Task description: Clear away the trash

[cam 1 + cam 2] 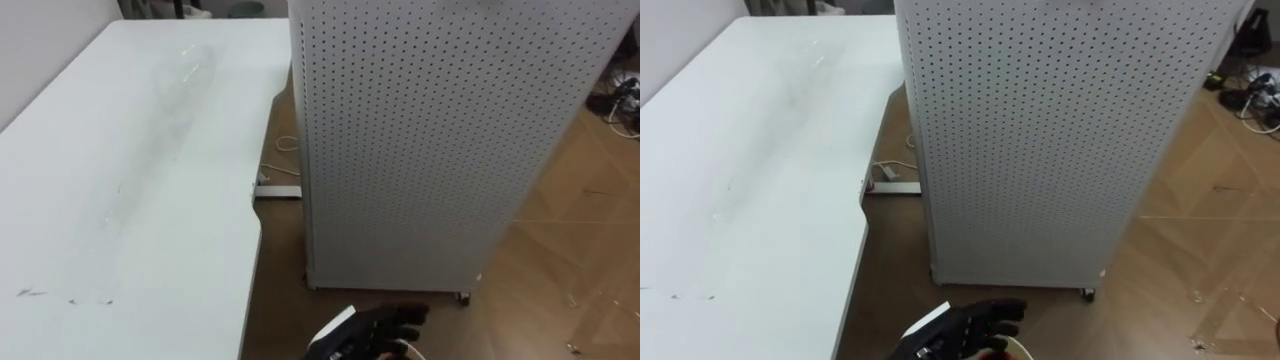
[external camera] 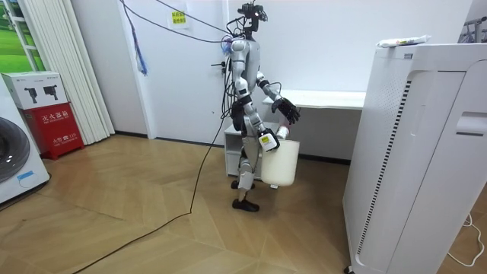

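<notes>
Evidently this is the dropping step. The robot stands by the desk [image 1: 150, 200], facing the perforated cabinet [image 1: 430, 140]. Its right hand [image 2: 267, 141] is clasped on the white bin [image 2: 278, 166]; its left hand [image 1: 368, 333] is raised, loose-fingered and empty. No garbage shows plainly on the desk. The next move probably calls for drawing back the left hand.
</notes>
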